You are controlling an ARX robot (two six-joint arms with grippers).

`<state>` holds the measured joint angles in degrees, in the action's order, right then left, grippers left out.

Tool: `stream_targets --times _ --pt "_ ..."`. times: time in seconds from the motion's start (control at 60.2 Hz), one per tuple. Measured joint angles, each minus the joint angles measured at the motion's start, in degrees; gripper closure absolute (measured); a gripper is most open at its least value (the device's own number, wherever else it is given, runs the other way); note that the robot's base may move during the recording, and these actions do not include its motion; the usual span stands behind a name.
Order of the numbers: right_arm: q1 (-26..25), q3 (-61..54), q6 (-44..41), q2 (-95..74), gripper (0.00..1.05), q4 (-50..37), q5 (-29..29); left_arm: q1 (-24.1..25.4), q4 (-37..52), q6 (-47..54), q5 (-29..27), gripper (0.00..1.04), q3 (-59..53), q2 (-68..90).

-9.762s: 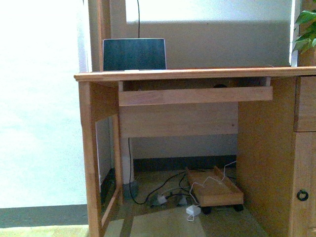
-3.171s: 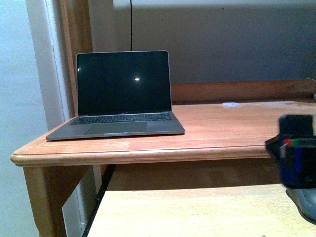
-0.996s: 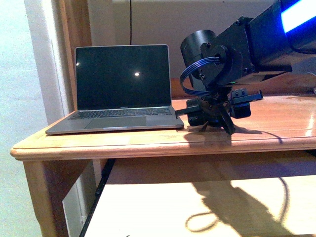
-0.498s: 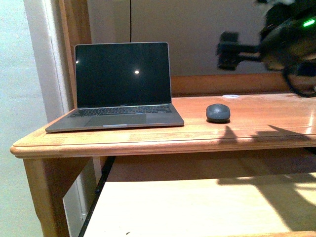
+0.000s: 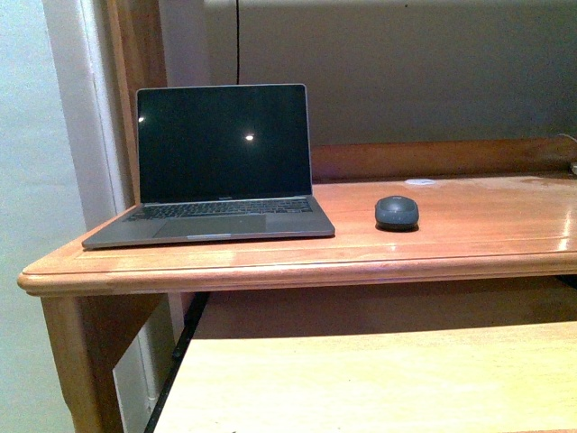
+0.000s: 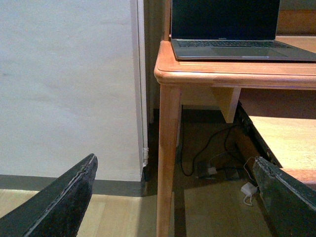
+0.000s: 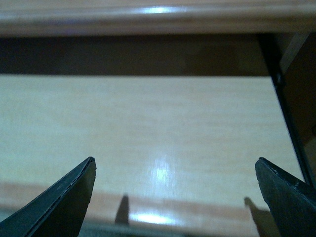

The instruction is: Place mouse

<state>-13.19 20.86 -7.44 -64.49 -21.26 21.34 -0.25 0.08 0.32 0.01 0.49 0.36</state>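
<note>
resting on the table (image 5: 487,225) at the laptop's (image 5: 221,144) three o'clock, the mouse (image 5: 397,213) looks placed; both arms' jaws spread, empty; next needs the keyboard tray pushed in.

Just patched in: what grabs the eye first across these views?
The open laptop, screen dark, dominates the left end of the desk, with the dark grey mouse sitting free just right of it. The left gripper and right gripper both show jaws wide apart, holding nothing.

No legible text or markings.
</note>
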Motion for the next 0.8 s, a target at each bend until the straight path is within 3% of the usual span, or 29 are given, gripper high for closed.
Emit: stream_targets --times 0.133,0.249,0.531,0.797 --pt "-1.3 -3.9 -6.1 1.2 0.07 1.0 4.4 0.0 0.0 0.0 0.0 0.08 0.0 0.0" --pt "-0.4 -5.8 -10.5 0.5 0.07 1.3 4.2 0.0 0.0 0.0 0.0 0.08 0.0 0.0" --pt "10.8 -3.7 -9.7 -13.5 0.07 -11.0 -7.1 0.0 0.0 0.0 0.0 0.08 0.0 0.0" --pt "22.3 13.3 -3.5 -29.9 0.07 -15.6 -21.0 0.0 0.0 0.0 0.0 0.08 0.0 0.0"
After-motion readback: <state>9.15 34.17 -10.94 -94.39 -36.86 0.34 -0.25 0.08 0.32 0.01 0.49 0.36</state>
